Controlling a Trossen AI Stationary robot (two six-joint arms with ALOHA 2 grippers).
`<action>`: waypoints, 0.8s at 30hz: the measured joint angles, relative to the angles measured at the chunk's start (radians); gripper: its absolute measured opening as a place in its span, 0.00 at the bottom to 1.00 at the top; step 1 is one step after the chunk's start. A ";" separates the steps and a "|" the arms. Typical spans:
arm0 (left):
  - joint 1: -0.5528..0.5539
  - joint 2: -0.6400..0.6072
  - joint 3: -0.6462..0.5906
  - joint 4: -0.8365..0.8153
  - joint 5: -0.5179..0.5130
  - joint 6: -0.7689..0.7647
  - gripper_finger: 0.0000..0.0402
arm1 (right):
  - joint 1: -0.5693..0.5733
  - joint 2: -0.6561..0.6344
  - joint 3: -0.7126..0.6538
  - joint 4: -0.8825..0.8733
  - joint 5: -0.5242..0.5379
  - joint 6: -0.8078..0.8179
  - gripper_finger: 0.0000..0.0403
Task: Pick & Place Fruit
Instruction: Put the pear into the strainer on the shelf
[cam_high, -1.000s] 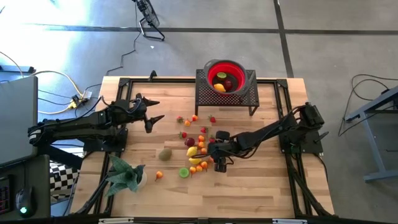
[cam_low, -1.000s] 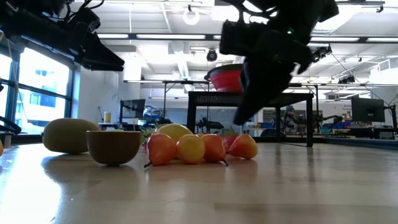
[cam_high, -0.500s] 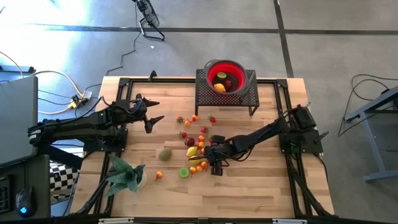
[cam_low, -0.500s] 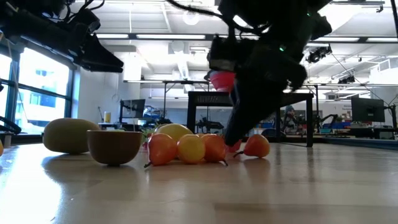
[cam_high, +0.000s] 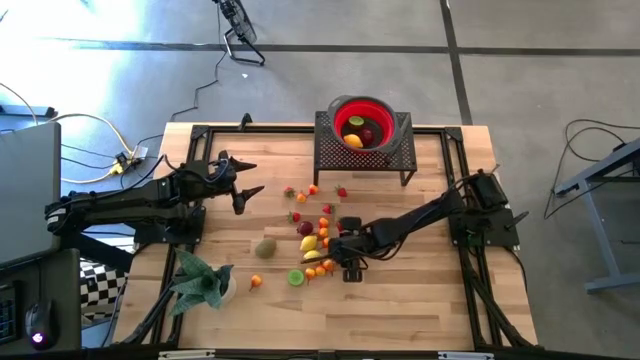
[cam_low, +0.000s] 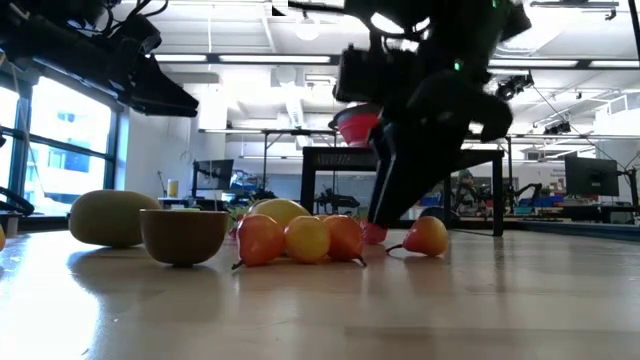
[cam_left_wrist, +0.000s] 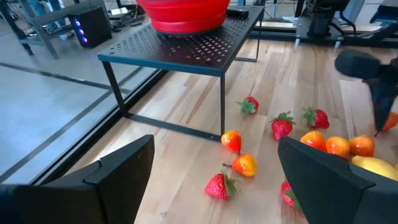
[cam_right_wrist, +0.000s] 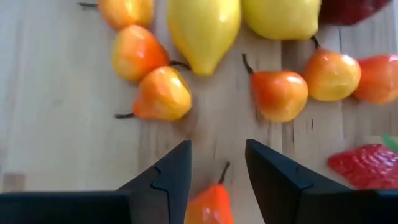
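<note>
Right gripper (cam_right_wrist: 216, 180) sits low over the fruit (cam_high: 318, 247) mid-table, fingers apart around a small orange fruit (cam_right_wrist: 209, 205), seemingly not yet clamped; left gripper (cam_high: 246, 184) hovers wide open near the left edge

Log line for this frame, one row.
phase: reaching | right gripper: low, fingers open astride small orange pear-shaped toy fruit, not gripped | left gripper: open, waiting above wooden table | red bowl: holds some fruit
</note>
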 joint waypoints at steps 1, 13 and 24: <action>0.000 0.000 0.000 0.000 0.000 0.000 0.84 | 0.000 0.000 0.020 -0.039 0.009 -0.006 0.36; 0.000 0.000 0.000 0.000 0.000 0.000 0.84 | -0.078 0.011 0.223 -0.371 -0.032 0.252 0.36; 0.000 0.000 0.000 0.001 0.001 0.000 0.84 | -0.095 0.012 0.230 -0.392 -0.068 0.221 0.36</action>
